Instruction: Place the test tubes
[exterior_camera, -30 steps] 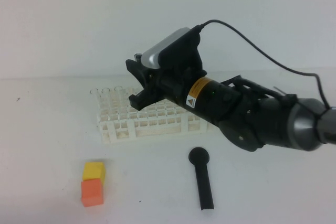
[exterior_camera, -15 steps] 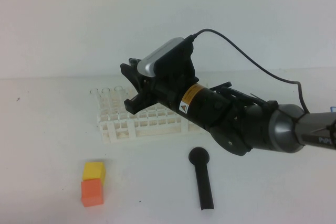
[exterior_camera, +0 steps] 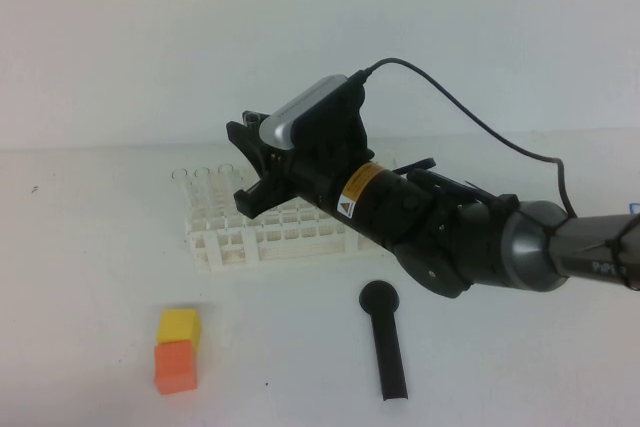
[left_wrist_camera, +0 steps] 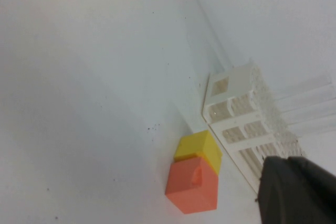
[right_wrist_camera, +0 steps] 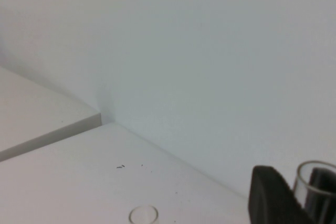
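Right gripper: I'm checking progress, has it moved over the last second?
Yes: the right gripper shifted slightly left, judged against the rack. The left gripper hangs near the blocks.

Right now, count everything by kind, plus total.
tubes: 4 (3 in rack, 1 held tube in right claw over rack)
rack: 1
blocks: 2 (yellow, orange)
black tool: 1
Total: 8
Left claw: only in its wrist view, toward the blocks.

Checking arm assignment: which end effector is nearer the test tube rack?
Right. The right end effector hangs over the rack, holding a test tube. The left end effector is outside the high view, farther off, seeing the rack from its end.
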### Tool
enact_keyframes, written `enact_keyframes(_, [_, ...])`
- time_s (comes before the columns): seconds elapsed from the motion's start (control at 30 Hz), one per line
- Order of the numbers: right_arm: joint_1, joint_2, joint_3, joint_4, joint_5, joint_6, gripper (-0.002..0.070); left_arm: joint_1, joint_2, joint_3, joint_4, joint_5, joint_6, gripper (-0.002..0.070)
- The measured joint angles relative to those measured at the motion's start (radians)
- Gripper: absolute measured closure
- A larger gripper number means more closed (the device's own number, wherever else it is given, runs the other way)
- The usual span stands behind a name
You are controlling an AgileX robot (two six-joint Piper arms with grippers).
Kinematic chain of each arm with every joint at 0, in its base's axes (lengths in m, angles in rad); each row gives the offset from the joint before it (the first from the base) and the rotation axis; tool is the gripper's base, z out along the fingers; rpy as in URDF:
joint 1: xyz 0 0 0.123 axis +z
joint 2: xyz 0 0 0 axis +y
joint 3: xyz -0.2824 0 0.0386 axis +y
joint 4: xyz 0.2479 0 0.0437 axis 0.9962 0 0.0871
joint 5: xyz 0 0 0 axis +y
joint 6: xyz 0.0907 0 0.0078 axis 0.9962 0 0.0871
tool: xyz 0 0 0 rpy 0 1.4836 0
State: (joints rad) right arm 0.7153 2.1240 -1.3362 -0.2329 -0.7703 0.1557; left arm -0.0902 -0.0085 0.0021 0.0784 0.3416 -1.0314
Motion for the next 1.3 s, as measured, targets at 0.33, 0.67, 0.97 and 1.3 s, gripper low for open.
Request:
enact_keyframes(0.33, [0.002,0.004,0.000,0.000,-0.002,0.010,0.0556,0.000,0.002,0.000,0.000,0.000,0.009,0.0676])
enact_keyframes(0.67, [0.002,0.004,-0.017,-0.070,0.018,0.010,0.0556,0.000,0.002,0.000,0.000,0.000,0.009,0.0676])
enact_keyframes(0.97, [0.002,0.021,-0.049,-0.101,0.059,0.012,0.0556,0.000,0.002,0.000,0.000,0.000,0.038,0.0676])
enact_keyframes(1.3, [0.002,0.054,-0.051,-0.099,0.056,0.028,0.0555,0.000,0.002,0.000,0.001,0.000,0.038,0.0676])
